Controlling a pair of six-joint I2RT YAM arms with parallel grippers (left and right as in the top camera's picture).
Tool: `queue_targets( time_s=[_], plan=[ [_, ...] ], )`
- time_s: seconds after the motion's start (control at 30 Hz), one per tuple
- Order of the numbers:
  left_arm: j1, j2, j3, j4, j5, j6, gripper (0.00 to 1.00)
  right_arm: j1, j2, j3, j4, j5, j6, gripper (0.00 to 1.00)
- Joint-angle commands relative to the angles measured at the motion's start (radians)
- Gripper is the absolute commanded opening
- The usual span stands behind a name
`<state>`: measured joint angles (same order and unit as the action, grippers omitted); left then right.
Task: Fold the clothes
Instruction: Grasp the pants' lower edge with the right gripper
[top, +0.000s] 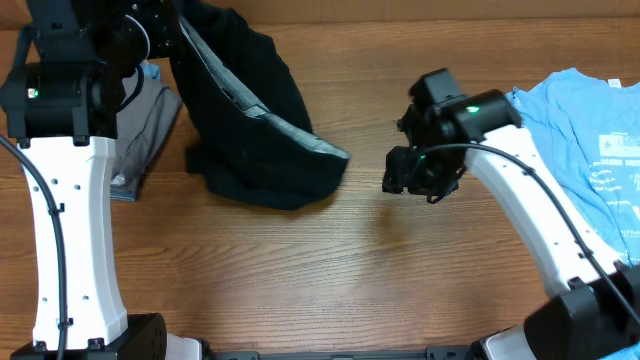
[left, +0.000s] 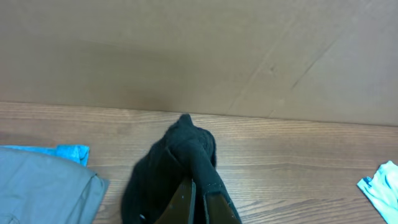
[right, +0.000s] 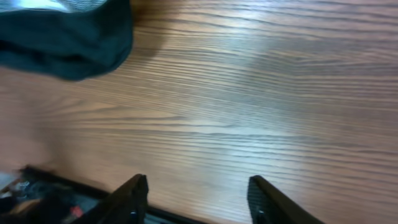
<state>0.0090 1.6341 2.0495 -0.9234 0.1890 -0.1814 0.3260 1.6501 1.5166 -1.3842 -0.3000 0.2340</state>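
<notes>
The left hand (left: 198, 190) is pinching fully shut on a bunched fold of the black shirt (left: 177, 162), holding that fold up near the far edge of the worktop (left: 298, 162). Seen from overhead, the shirt is trailing from this hand down to a crumpled heap on the wood left of centre, with a pale strip showing along one fold.

The right hand (right: 198, 182) is hovering with its jaws standing well apart and is gripping nothing. Only wood is showing between its fingers (right: 134, 199). It is hanging over the boards just right of the shirt's heap, apart from the cloth.

The grey garment (top: 140, 130) is lying just beside the shirt on the left, partly under the left arm (top: 65, 230), with a blue cloth (left: 71, 152) peeking out at its far side. The blue tee (top: 590, 130) is lying spread at the far right, print up, running out of the overhead view, and the right arm (top: 530, 210) is crossing over its near part.

The worktop is brown wood grain, catching soft glare. A plain brown wall (left: 155, 50) with faint creases is rising right behind the far edge. A dark strip is marking another edge of the worktop at the lower left of the right wrist view.

Open wood is lying between shirt and tee, and across the near half between the two arms.
</notes>
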Motion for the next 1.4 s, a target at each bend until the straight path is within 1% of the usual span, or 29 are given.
queue_targets(
  time_s=[0.0, 0.07, 0.13, 0.23, 0.3, 0.37, 0.47, 0.53, 0.77, 0.83, 0.9, 0.97, 1.1, 1.37],
  plan=[
    [-0.038, -0.034, 0.037, 0.036, -0.013, 0.002, 0.04, -0.035, -0.037, 0.026, 0.021, -0.192, 0.003, 0.57],
    [-0.063, -0.034, 0.040, 0.048, -0.013, 0.002, 0.04, -0.034, -0.035, 0.015, 0.051, -0.216, 0.012, 0.57],
    [-0.087, -0.034, 0.042, 0.059, -0.013, 0.003, 0.04, -0.021, -0.035, -0.008, 0.096, -0.219, 0.063, 0.56],
    [-0.109, -0.034, 0.046, 0.064, -0.014, 0.011, 0.04, 0.002, -0.031, -0.056, 0.206, -0.218, 0.138, 0.56],
    [-0.114, -0.040, 0.047, 0.064, -0.014, 0.010, 0.04, 0.007, -0.026, -0.105, 0.306, -0.218, 0.225, 0.56],
    [-0.114, -0.050, 0.047, 0.064, -0.017, 0.014, 0.04, 0.007, -0.008, -0.143, 0.366, -0.218, 0.286, 0.56],
    [-0.114, -0.074, 0.047, 0.062, -0.018, 0.029, 0.04, 0.007, 0.028, -0.185, 0.431, -0.227, 0.317, 0.56],
    [-0.114, -0.088, 0.047, 0.063, -0.017, 0.028, 0.04, 0.007, 0.058, -0.188, 0.460, -0.252, 0.322, 0.57],
    [-0.114, -0.124, 0.047, 0.048, -0.016, 0.029, 0.04, 0.008, 0.159, -0.188, 0.660, -0.256, 0.478, 0.57],
    [-0.114, -0.128, 0.047, 0.033, -0.017, 0.029, 0.04, 0.003, 0.160, -0.188, 0.729, -0.261, 0.501, 0.58],
    [-0.114, -0.128, 0.047, 0.022, -0.017, 0.029, 0.04, -0.013, 0.160, -0.188, 0.785, -0.312, 0.531, 0.58],
    [-0.114, -0.128, 0.047, 0.013, -0.017, 0.041, 0.04, -0.034, 0.160, -0.188, 0.806, -0.354, 0.556, 0.58],
    [-0.114, -0.128, 0.047, 0.014, -0.017, 0.047, 0.04, -0.042, 0.161, -0.188, 0.784, -0.345, 0.556, 0.58],
    [-0.114, -0.128, 0.047, 0.019, -0.016, 0.047, 0.04, 0.050, 0.161, -0.188, 0.775, -0.259, 0.590, 0.58]
  ],
)
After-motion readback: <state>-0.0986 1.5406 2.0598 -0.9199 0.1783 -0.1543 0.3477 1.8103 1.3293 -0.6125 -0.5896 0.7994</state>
